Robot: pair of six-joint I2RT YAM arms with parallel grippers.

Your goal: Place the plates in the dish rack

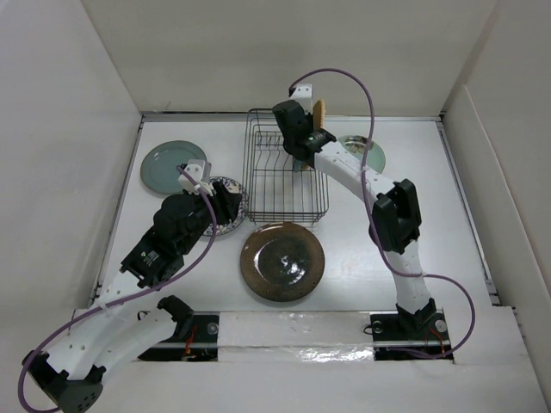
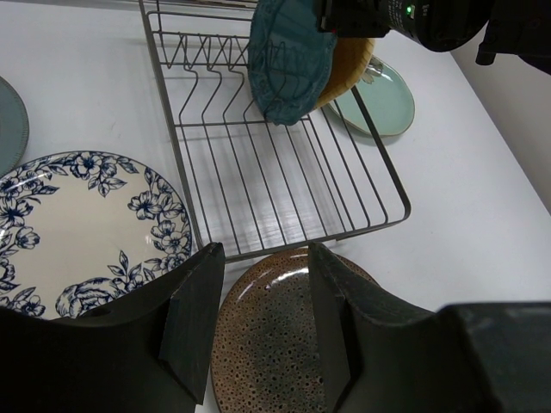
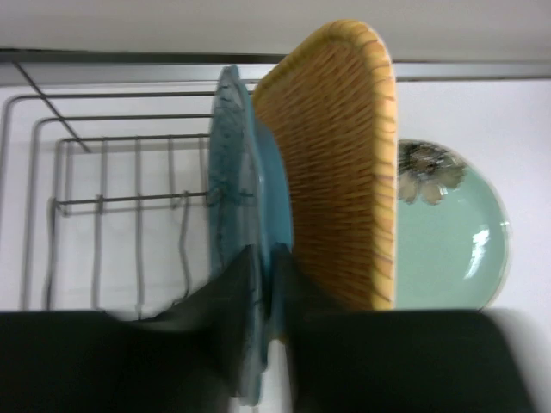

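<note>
Glossy brown plate point(image 1: 281, 261) — thin metal-wire dish rack point(image 1: 284, 189).

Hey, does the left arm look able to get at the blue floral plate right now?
Probably yes. The left gripper hangs open right next to the floral plate, which lies flat with nothing on it. The dish rack stands beside it, not over it.

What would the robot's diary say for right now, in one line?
right gripper: shut on dark teal scalloped plate, upright over black wire dish rack | left gripper: open, empty | orange-tan plate: beside teal plate
</note>
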